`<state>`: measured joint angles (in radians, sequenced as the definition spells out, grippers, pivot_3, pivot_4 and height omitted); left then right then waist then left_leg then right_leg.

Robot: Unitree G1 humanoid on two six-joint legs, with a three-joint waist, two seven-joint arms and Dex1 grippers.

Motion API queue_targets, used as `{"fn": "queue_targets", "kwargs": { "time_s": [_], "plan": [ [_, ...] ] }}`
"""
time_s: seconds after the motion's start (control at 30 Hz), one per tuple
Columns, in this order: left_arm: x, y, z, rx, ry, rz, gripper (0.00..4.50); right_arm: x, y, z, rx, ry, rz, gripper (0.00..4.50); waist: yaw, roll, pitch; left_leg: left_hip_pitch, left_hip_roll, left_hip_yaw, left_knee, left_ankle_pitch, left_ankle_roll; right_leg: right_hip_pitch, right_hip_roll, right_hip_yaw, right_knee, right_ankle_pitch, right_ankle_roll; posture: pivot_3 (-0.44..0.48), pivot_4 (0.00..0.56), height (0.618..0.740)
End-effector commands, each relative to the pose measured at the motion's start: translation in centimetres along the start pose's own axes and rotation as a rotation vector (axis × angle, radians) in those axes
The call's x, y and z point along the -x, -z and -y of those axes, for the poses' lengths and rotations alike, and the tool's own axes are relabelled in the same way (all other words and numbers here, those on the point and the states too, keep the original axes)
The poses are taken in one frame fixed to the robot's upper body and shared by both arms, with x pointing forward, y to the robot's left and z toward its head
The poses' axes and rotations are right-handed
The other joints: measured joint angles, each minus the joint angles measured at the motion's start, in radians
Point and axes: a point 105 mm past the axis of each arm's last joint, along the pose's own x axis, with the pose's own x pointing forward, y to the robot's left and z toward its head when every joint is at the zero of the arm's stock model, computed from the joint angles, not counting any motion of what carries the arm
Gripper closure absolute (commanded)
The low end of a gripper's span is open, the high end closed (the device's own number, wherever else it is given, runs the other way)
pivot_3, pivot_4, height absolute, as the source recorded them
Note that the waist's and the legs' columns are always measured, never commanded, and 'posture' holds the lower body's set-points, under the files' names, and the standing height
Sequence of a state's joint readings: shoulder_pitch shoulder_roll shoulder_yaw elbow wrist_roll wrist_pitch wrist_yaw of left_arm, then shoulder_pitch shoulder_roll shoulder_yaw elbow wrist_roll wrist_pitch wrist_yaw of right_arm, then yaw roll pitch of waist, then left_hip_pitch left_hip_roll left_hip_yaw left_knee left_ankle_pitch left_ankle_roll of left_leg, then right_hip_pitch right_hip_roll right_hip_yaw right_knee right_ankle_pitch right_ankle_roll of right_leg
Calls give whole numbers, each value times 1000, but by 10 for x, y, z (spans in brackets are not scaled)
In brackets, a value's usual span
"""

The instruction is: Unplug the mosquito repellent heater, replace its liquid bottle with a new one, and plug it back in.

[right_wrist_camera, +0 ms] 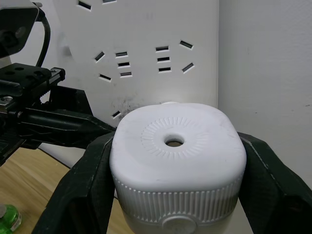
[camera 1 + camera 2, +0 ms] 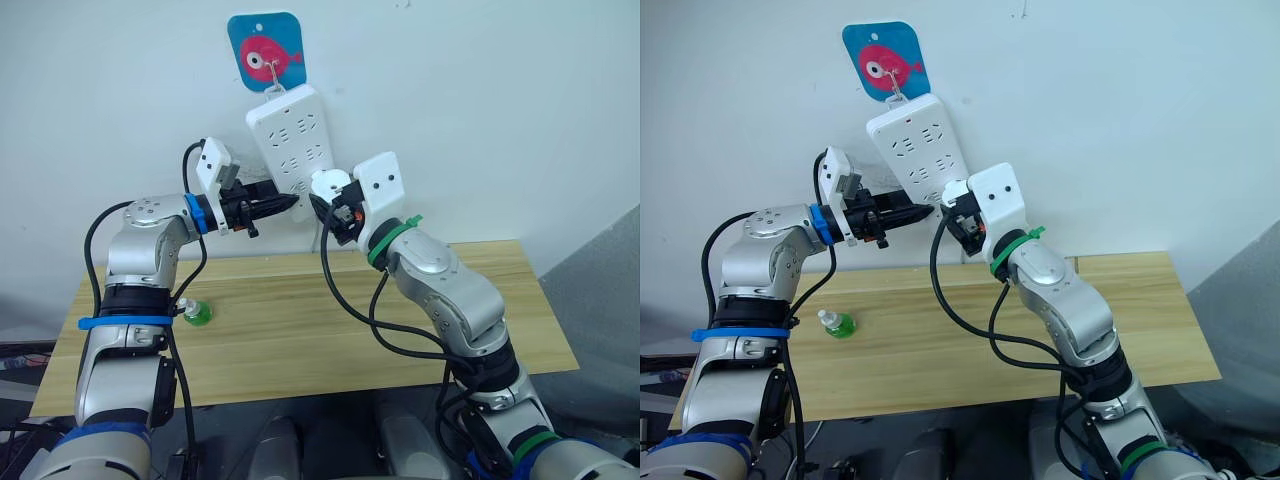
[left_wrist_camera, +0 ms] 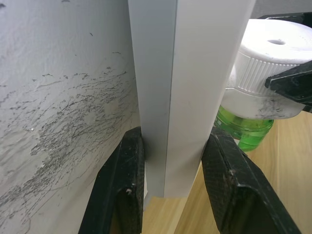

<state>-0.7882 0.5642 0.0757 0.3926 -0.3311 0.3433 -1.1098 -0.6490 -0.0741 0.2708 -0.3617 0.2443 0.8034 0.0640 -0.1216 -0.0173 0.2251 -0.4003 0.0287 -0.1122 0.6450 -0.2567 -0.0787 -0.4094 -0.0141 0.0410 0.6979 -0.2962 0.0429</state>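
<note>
The right tool (image 1: 175, 190) grips the smooth, rounded white mosquito repellent heater (image 1: 176, 156), ribbed at its rim, against the hanging power strip (image 2: 290, 140). The left tool (image 3: 170, 190) clamps the strip's flat edge. A green bottle (image 2: 196, 313) lies near the wooden tabletop's (image 2: 300, 340) left edge.

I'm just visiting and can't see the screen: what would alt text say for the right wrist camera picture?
Two black pincer fingers clamp a white rounded heater with a round vent hole in its face, held close in front of a white power strip on the wall. The other pincer grips the strip's edge, and a green bottle lies on the wooden table below.
</note>
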Motion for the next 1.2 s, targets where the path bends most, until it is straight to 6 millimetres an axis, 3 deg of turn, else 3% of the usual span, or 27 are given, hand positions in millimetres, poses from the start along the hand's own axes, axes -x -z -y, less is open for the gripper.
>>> {"fn": "queue_targets", "kwargs": {
  "time_s": [0.03,0.23,0.47,0.63,0.8,0.87,1.0,1.2],
  "plan": [
    [-1,-2,-1,-73,-19,-17,3198,13,-29,1,31,-3,75,1533,0,0,0,0,0,0,0,0,0,0,0,0,0,0,0,-192,206,725],
    [5,5,-15,-96,-95,-45,3198,36,-36,3,23,-20,62,1533,-3,0,0,-1,-3,0,-1,0,0,0,-3,0,-1,0,0,-211,208,725],
    [16,11,-19,-105,-146,-48,3198,44,-32,11,-31,21,65,1533,-15,0,0,3,-2,0,0,2,-1,3,-2,0,1,0,1,-217,204,725],
    [53,21,-14,-170,-209,-82,1574,49,-32,25,-92,55,91,1533,-46,1,-1,2,-1,0,-2,1,0,1,-2,1,1,0,1,-202,201,725],
    [79,20,16,-267,-222,-64,58,53,-32,35,-205,70,116,1533,-50,1,-1,-1,0,1,-6,2,-1,-5,-3,1,0,0,0,-175,199,725],
    [82,17,37,-266,-183,-55,0,54,-33,40,-282,73,140,1533,-46,1,-1,-1,0,2,-6,1,-1,-5,-4,2,0,0,0,-162,198,725],
    [60,7,77,-284,-34,-6,0,57,-32,49,-489,79,198,1533,-22,2,-1,0,0,2,-5,2,-1,-3,-4,2,0,0,0,-139,199,725],
    [5,-17,88,-248,-14,170,0,57,-33,56,-776,31,277,1533,12,2,0,0,-3,2,0,2,-1,1,-4,1,0,1,2,-152,202,725]
  ]
}}
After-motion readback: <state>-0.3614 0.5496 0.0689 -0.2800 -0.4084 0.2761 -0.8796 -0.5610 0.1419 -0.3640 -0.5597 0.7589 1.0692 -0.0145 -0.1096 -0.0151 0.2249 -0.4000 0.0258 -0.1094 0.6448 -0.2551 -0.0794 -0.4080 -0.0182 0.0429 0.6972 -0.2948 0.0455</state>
